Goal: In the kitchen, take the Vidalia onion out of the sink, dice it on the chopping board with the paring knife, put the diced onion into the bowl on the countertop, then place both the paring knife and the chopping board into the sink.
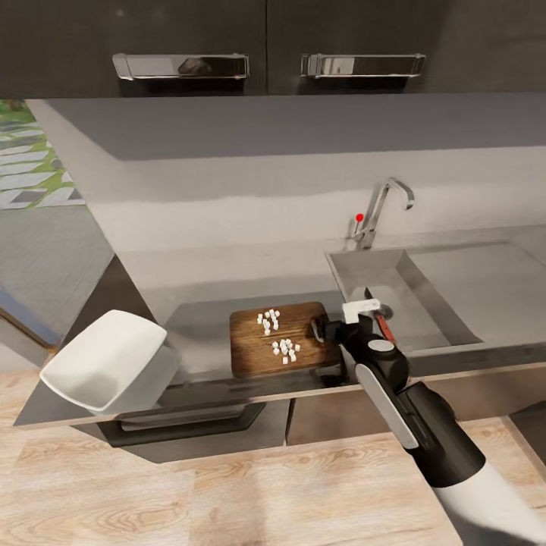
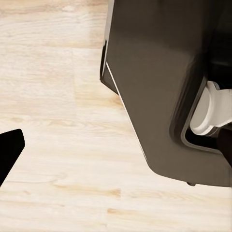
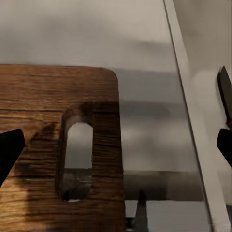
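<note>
**Two clusters of dice wait on the board, and the bowl is nowhere near them**

Two small heaps of white onion dice (image 1: pixel 277 334) sit on the chopping board (image 1: pixel 254 356), which lies flat along the front edge of the countertop (image 1: pixel 205 265), its slotted end toward the sink (image 1: pixel 379 284). The board is dark brown wood with a strong grain, rounded corners and an oblong handle hole (image 3: pixel 77 159). The countertop beside it is glossy grey and smooth.

The right gripper (image 1: pixel 350 322) hovers at the board's slotted end, between the board and the sink's near rim. From the wrist camera its dark fingertips (image 3: pixel 9 150) stand wide apart with nothing between them. My guess is that it is placed there to take the board by that end, perhaps to tip the dice off.

The paring knife (image 1: pixel 381 322) seems to lie just inside the steel sink near its front rim: a red handle and a short dark blade (image 3: pixel 224 94), partly hidden by the wrist.

The bowl (image 1: pixel 106 364), white, squarish and flaring, stands on the countertop's left end.

The left gripper (image 2: pixel 9 150) points down at pale plank flooring beside the robot's dark base; I cannot tell how its jaws stand.
</note>
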Tool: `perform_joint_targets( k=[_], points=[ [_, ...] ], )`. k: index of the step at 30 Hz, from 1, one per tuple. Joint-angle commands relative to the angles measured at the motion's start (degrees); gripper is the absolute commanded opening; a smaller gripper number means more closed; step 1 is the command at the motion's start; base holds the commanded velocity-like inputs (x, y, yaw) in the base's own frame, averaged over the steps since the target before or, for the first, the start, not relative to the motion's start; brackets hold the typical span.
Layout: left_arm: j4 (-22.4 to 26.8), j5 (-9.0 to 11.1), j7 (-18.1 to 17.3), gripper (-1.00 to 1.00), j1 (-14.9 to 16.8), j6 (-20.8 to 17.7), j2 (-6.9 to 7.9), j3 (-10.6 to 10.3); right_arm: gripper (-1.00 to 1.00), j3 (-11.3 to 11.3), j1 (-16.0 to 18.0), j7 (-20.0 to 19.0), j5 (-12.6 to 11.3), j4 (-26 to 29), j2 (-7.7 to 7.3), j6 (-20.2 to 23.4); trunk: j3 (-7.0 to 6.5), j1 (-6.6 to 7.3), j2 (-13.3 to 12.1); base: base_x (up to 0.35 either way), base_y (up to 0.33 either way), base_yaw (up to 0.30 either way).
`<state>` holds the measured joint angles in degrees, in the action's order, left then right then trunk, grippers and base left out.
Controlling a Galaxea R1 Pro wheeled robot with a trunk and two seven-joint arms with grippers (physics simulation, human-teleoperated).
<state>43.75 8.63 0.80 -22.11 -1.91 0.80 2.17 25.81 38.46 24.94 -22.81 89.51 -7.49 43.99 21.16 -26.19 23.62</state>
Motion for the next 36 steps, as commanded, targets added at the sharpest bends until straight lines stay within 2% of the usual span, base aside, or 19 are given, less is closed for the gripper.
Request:
perform_joint_targets(
  k=[1, 2, 6, 8, 9, 11, 13, 16, 17, 19, 22, 25, 29, 34, 36],
  points=[
    [0.13, 0.60, 0.08, 1.00, -0.04, -0.20, 0.00, -0.06, 1.00, 0.13, 0.91, 0.64, -0.47, 0.24, 0.63, 2.21, 0.09, -0.03, 0.10, 0.000, 0.000, 0.000],
    [0.12, 0.60, 0.08, 1.00, -0.04, -0.20, 0.00, -0.06, 1.00, 0.12, 2.71, 0.78, -0.37, 0.40, 1.79, 4.73, 0.09, -0.03, 0.10, 0.000, 0.000, 0.000],
    [0.11, 0.60, 0.03, 1.00, -0.04, -0.20, -0.01, -0.06, 1.00, -0.05, 8.85, 2.36, -0.10, 0.50, 3.96, 10.55, 0.09, -0.03, 0.10, 0.000, 0.000, 0.000],
    [0.07, 0.60, 0.01, 1.00, -0.04, -0.20, -0.01, -0.06, 1.00, -1.29, 12.89, 3.17, -0.02, 0.08, 5.35, 11.77, 0.09, -0.03, 0.10, 0.000, 0.000, 0.000],
    [0.05, 0.60, 0.00, 1.00, -0.04, -0.20, -0.01, -0.06, 1.00, -2.67, 15.06, 3.44, -0.03, -0.54, 5.86, 12.09, 0.09, -0.03, 0.10, 0.000, 0.000, 0.000],
    [-0.21, 0.60, 0.00, 1.00, -0.04, -0.20, -0.05, -0.06, 1.00, -4.48, 18.07, 3.57, -0.06, -3.30, 6.25, 12.32, 0.09, -0.03, 0.10, 0.000, 0.000, 0.000],
    [-0.40, 0.60, 0.00, 1.00, -0.04, -0.20, -0.25, -0.10, 1.00, -5.17, 21.67, 3.53, -0.15, -9.03, 6.38, 12.26, 0.09, -0.03, 0.10, 0.000, 0.000, 0.000],
    [-0.72, 0.60, 0.00, 1.00, -0.04, -0.20, -0.62, -0.14, 1.00, -5.45, 29.45, 3.10, -0.82, -21.87, 6.93, 12.12, 0.09, -0.03, 0.10, 0.000, 0.000, 0.000],
    [-0.79, 0.60, 0.00, 1.00, -0.04, -0.20, -0.67, -0.14, 1.00, -5.48, 32.14, 2.97, -1.63, -26.65, 8.32, 12.10, 0.09, -0.03, 0.10, 0.000, 0.000, 0.000],
    [-0.87, 0.60, 0.00, 1.00, -0.04, -0.20, -0.70, -0.14, 1.00, -5.45, 34.49, 2.90, -3.04, -32.35, 10.69, 12.09, 0.09, -0.03, 0.10, 0.000, 0.000, 0.000],
    [-1.11, 0.60, 0.00, 1.00, 0.02, -0.20, -0.71, -0.14, 1.00, -5.30, 35.32, 2.41, -4.82, -34.51, 11.56, 12.13, 0.09, -0.03, 0.10, 0.000, 0.000, 0.000],
    [-1.19, 0.60, 0.00, 1.00, 0.04, -0.20, -0.71, -0.14, 1.00, -5.26, 35.24, 0.79, -6.15, -33.97, 11.30, 12.16, 0.09, -0.03, 0.10, 0.000, 0.000, 0.000],
    [-1.21, 0.54, 0.00, 1.00, 0.05, -0.20, -0.71, -0.14, 1.00, -5.24, 32.12, 0.19, -6.43, -29.54, 10.87, 12.17, 0.09, -0.03, 0.10, 0.000, 0.000, 0.000],
    [-1.46, 0.51, 0.00, 1.00, 0.05, -0.20, -0.71, -0.14, 1.00, -5.18, 27.73, 0.12, -6.37, -21.09, 8.47, 12.22, 0.09, -0.03, 0.10, 0.000, 0.000, 0.000],
    [-1.65, 0.51, 0.00, 1.00, 0.06, -0.20, -0.71, -0.14, 1.00, -5.16, 24.34, 0.15, -6.41, -16.01, 6.88, 12.32, 0.09, -0.03, 0.10, 0.000, 0.000, 0.000]
  ],
)
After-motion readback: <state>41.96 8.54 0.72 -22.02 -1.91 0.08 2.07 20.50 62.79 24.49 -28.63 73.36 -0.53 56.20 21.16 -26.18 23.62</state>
